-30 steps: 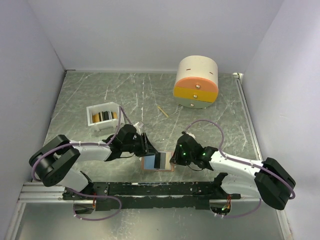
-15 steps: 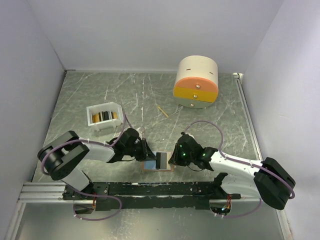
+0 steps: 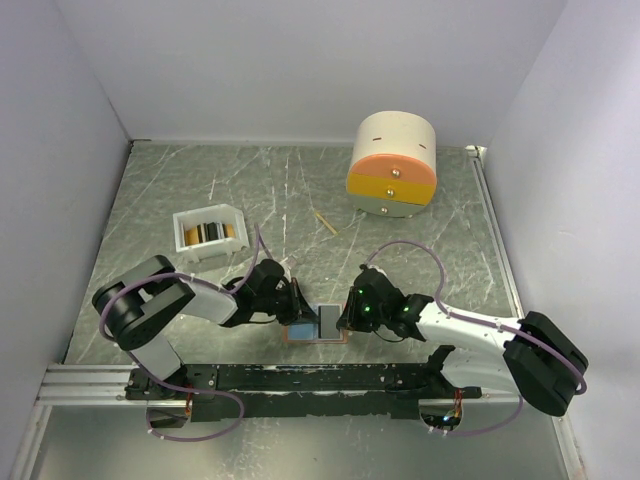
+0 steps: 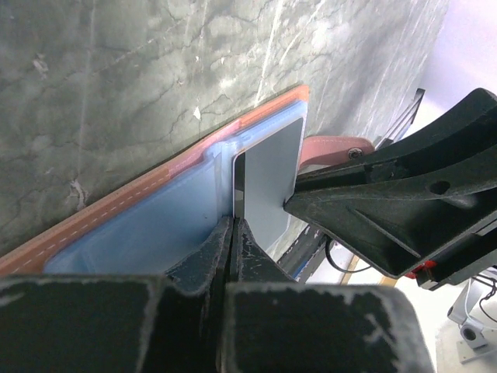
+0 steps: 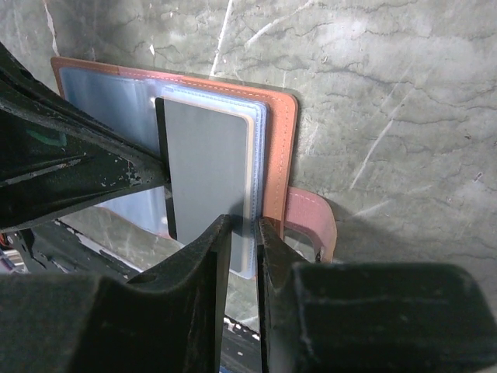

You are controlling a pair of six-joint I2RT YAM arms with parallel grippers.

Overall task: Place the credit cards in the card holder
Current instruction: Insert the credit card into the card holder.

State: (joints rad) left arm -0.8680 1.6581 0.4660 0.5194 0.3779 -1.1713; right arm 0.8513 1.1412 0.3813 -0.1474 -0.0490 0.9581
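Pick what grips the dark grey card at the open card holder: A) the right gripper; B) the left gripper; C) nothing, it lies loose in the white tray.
B: the left gripper is shut on the edge of the dark grey card at the open card holder.

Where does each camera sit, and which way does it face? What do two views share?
Top: above and behind the arms, facing down on the table; both arms, left hand and right hand show.
Left wrist: on the left arm, facing along its fingers to the card they pinch, at the holder; own fingers show.
Right wrist: on the right arm, facing down to the holder; own fingers show.
Shared: both wrist views show card, holder and the opposite hand.
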